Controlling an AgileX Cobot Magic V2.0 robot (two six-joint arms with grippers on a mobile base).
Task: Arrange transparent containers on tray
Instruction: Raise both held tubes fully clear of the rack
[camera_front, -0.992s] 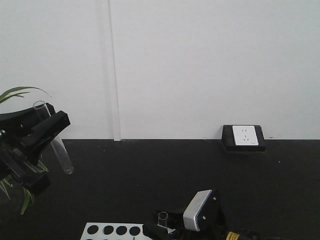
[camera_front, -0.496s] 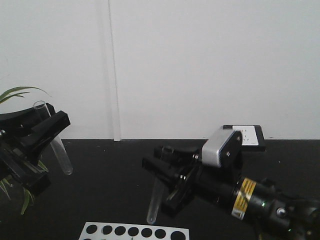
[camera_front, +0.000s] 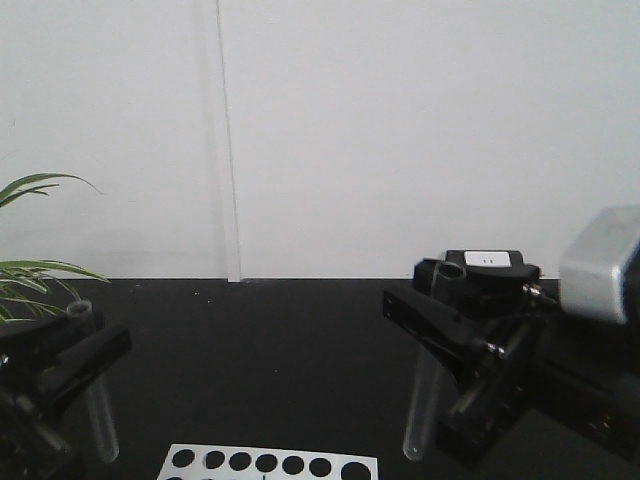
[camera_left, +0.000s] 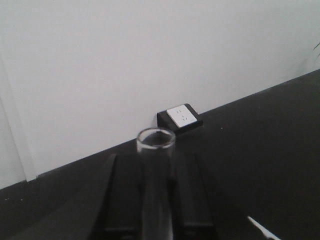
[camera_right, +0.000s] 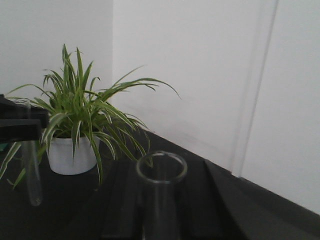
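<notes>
I hold two clear glass test tubes, both about upright above the black table. My left gripper (camera_front: 85, 360) is shut on one tube (camera_front: 100, 430) at the lower left; its rimmed mouth (camera_left: 156, 140) stands between the dark fingers (camera_left: 122, 195). My right gripper (camera_front: 440, 320) is shut on the other tube (camera_front: 420, 415), whose round mouth (camera_right: 161, 167) shows in the right wrist view. That view also catches the left tube (camera_right: 31, 170) hanging in front of the plant. The yellow tray is out of view.
A white rack with round holes (camera_front: 270, 465) lies at the bottom edge between the arms. A potted spider plant (camera_right: 72, 155) stands at the far left. A black box with a white socket (camera_left: 180, 116) sits against the back wall.
The right gripper lifted its tube up from the rack and carried it right. The left gripper came down with its tube, which went from tilted to upright.
</notes>
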